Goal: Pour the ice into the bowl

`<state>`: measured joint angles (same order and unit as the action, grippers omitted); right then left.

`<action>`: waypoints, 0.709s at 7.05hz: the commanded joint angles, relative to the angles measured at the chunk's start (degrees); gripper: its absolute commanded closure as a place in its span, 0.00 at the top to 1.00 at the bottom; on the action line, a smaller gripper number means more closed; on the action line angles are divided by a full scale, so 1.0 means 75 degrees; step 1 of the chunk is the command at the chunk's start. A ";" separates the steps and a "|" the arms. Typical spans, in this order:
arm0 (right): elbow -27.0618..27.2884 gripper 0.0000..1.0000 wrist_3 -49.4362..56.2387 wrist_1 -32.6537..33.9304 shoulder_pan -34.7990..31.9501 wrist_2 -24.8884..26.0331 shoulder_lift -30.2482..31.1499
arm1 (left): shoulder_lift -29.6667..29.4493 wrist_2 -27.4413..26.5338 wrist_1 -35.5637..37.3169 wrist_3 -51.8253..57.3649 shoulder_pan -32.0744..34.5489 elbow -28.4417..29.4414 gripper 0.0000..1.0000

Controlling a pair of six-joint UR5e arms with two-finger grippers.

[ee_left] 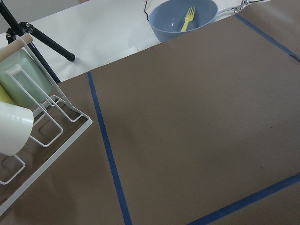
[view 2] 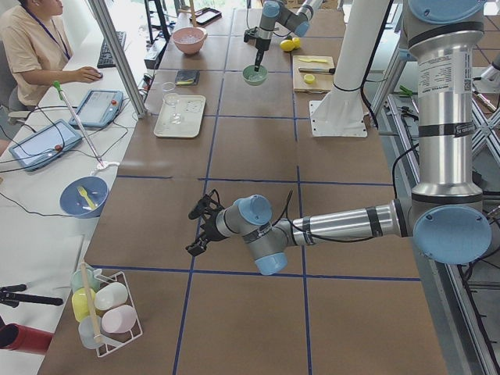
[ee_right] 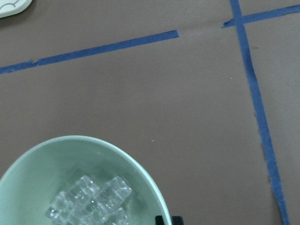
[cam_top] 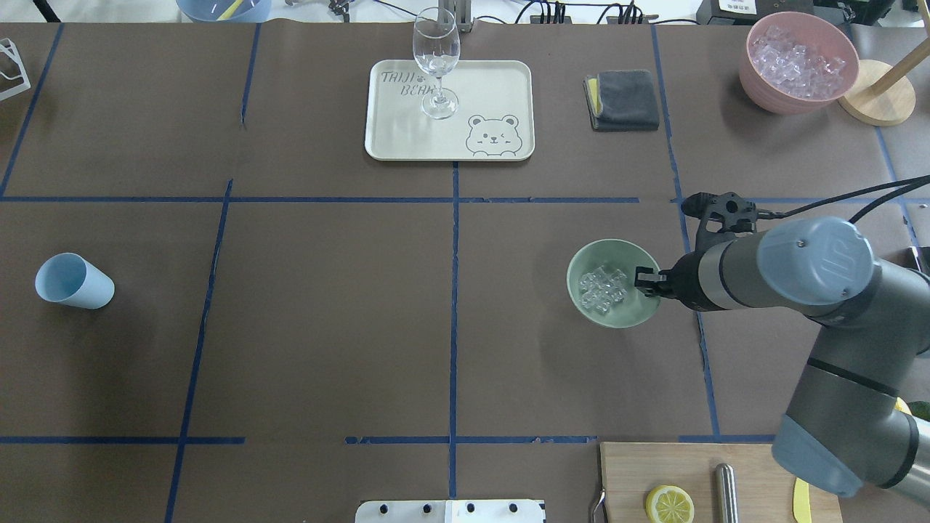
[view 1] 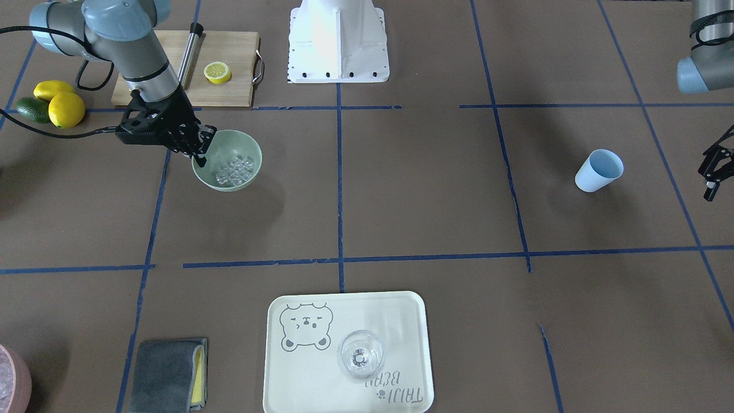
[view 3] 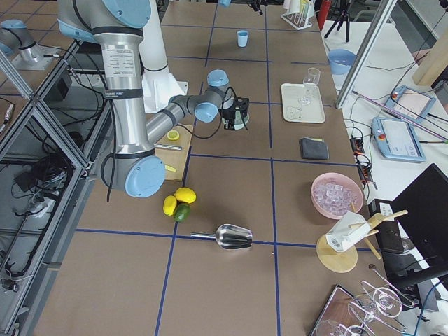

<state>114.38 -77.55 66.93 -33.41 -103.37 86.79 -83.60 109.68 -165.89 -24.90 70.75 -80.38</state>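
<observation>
See brown table (cam_top: 327, 349) with blue tape grid. Find cutting board (cam_top: 755, 472) on robot's right, with mint bowl (cam_top: 625, 316) upright near it. Read right gripper (cam_top: 641, 280) as clamped on bowl's rim. Read left gripper (view 2: 194, 232) as spread apart, holding nothing, above table. Spot ice (cam_top: 601, 289) in 1 clump at bowl bottom.

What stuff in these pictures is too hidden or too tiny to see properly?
1. Whether the right hand is really squeezing the rim of the bowl: front view, its own fingers cover the spot.
2. Most of the pink tub: front view, the picture's bottom corner cuts it off.
3. How many ice cubes there are: overhead view, they are clear, piled together and tiny.
</observation>
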 commanded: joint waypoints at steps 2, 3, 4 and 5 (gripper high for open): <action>-0.2337 0.00 0.1285 -0.4204 -0.2145 -0.2580 0.1413 | 0.0118 0.0000 -0.0169 -0.0020 0.0000 -0.0052 1.00; -0.2939 0.00 0.2094 -0.4329 -0.2827 -0.3214 0.1390 | 0.0188 0.0000 -0.0182 -0.0032 0.0000 -0.0145 1.00; -0.3062 0.00 0.2415 -0.4342 -0.3194 -0.3580 0.1424 | 0.0317 0.0012 -0.0182 -0.0032 0.0000 -0.0308 1.00; -0.3074 0.00 0.2442 -0.4354 -0.3232 -0.3642 0.1552 | 0.0318 0.0000 -0.0182 -0.0055 0.0000 -0.0310 1.00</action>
<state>92.49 -61.00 34.87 -55.76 -128.70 97.58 -81.58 109.73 -167.21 -25.17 70.75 -82.25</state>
